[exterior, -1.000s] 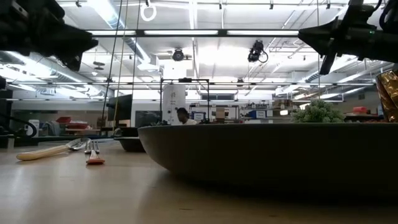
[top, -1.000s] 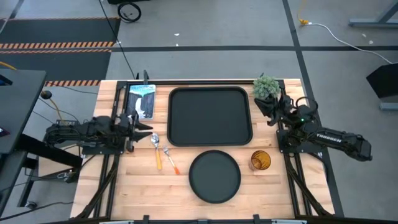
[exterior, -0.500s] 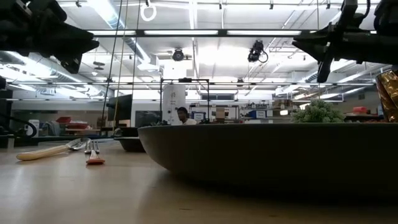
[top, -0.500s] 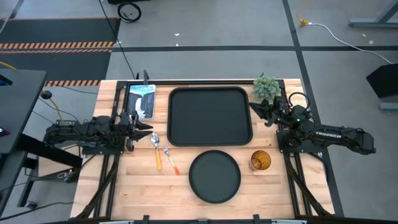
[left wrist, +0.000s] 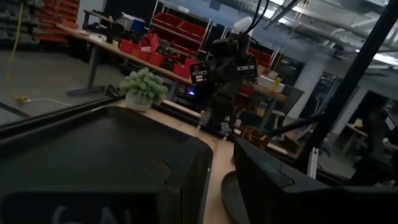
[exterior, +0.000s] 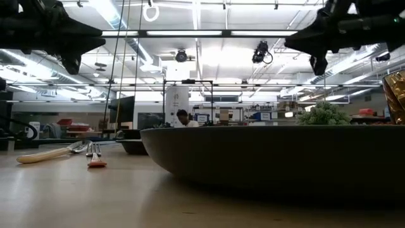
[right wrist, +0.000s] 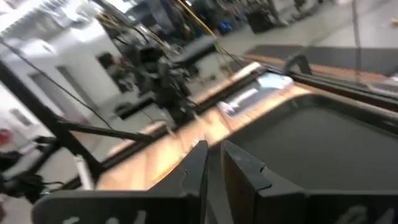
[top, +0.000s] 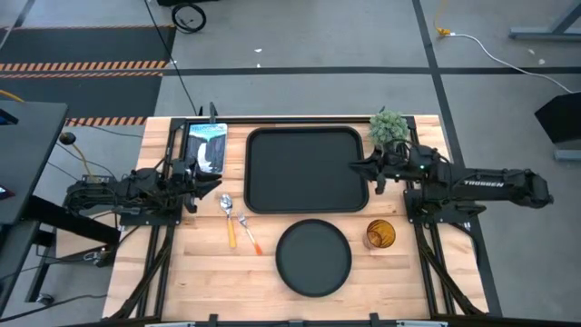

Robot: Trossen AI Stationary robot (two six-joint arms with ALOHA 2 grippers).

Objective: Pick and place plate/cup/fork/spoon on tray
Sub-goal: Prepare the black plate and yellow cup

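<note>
The right gripper [top: 357,167] has swung inward to hang over the right edge of the empty tray [top: 307,170] within the last second, carrying nothing, fingers slightly apart, though the blurred wrist view leaves that uncertain. Nothing is loaded yet, so this looks like an opening reach. The plate [top: 313,258] lies just in front of the tray, the cup [top: 380,234] at its front-right corner, spoon [top: 228,219] and fork [top: 248,233] off its front-left corner. The left gripper [top: 214,185], parted and empty, waits left of the tray. Pale wooden tabletop; behind, a bright workshop
</note>
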